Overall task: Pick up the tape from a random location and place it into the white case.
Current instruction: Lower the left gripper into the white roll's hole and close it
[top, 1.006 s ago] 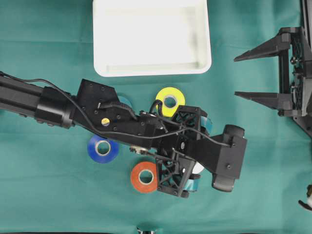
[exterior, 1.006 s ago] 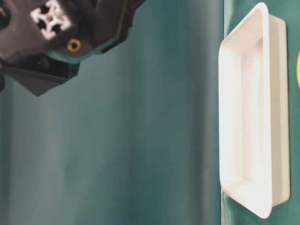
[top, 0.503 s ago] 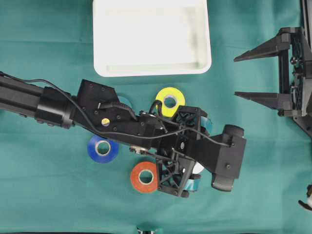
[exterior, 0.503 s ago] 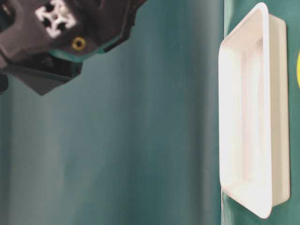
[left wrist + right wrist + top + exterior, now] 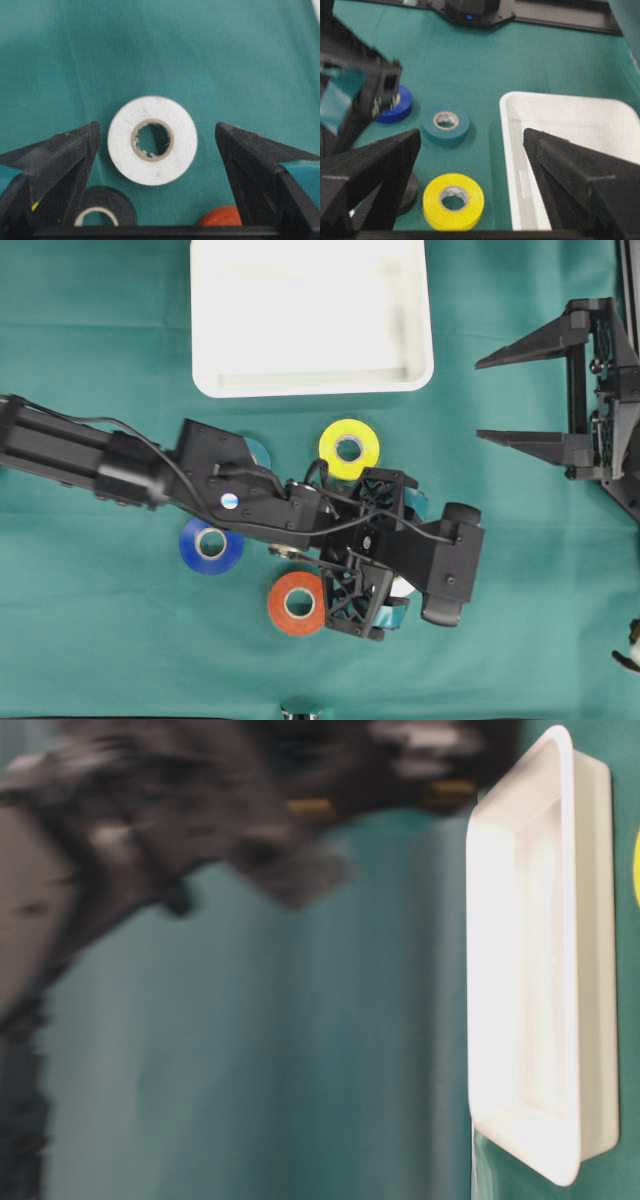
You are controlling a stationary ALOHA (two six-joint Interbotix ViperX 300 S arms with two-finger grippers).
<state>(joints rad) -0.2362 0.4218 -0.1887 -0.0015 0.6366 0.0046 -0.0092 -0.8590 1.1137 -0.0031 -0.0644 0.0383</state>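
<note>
Left arm [image 5: 150,475] has shifted since the earlier frame, its gripper [image 5: 156,140] hanging with jaws spread wide, one either side of a white tape roll [image 5: 152,140] lying flat on the green cloth [image 5: 225,60], not touching it. Right gripper [image 5: 520,395] sits well apart at the right edge, jaws likewise spread and empty. White case [image 5: 312,380] lies at top centre; yellow [image 5: 348,448], blue [image 5: 211,545] and orange [image 5: 296,604] rolls lie on the cloth below it.

Wrinkled teal-green cloth [image 5: 120,640] across the table, seemingly evenly lit.
</note>
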